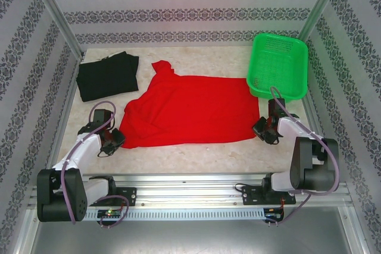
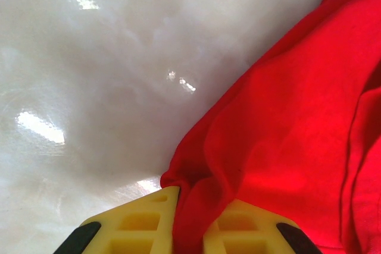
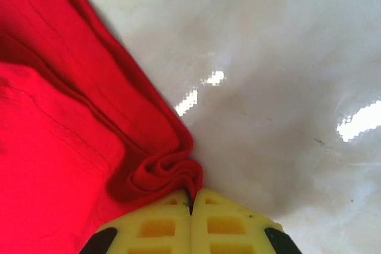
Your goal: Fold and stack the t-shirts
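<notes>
The red t-shirt (image 1: 190,111) lies spread across the middle of the table, plain side up and rumpled at its far left. My left gripper (image 1: 115,141) is at its near left corner. In the left wrist view the yellow fingers (image 2: 143,221) are partly open around a fold of the red t-shirt (image 2: 286,141), with my left gripper (image 2: 191,209) low over the tabletop. My right gripper (image 1: 262,129) is at the near right corner. There my right gripper (image 3: 191,197) is shut, with a bunched edge of the red t-shirt (image 3: 65,165) pinched at its tips. The black t-shirt (image 1: 108,75) lies folded at the far left.
A green mesh basket (image 1: 278,66) stands at the far right corner, close behind the right arm. Patterned walls enclose the table on three sides. Bare white tabletop (image 1: 196,156) runs between the shirt's near edge and the arms' mounting rail.
</notes>
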